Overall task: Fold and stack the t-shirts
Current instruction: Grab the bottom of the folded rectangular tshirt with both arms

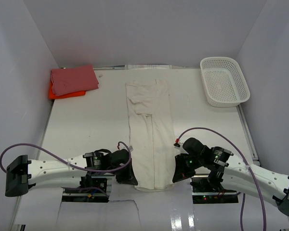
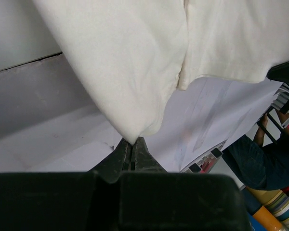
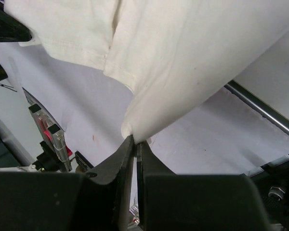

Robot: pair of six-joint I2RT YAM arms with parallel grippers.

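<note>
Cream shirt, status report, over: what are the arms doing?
Both shut: left gripper and right gripper each pinch a near corner of cream shirt, a long strip. Nothing blocking.

The cream t-shirt (image 1: 149, 134) is plain. Left of it, a dusty pink-red shirt (image 1: 73, 79) covers a bright orange shirt (image 1: 55, 94); right of it, a white mesh basket (image 1: 226, 102).

**Both tools pinched shut at the near corners**

The left arm (image 1: 53, 166) reaches in low from the left, forearm nearly level. The left tool (image 1: 129, 177) has its fingers pressed together on one near corner of the cream t-shirt (image 1: 149, 125). The right arm (image 1: 250, 176) mirrors it from the right, with the wrist angled inward. The right tool (image 1: 178, 172) is clamped on the other near corner. In each wrist view the fingertips meet with cloth caught between them.
</note>
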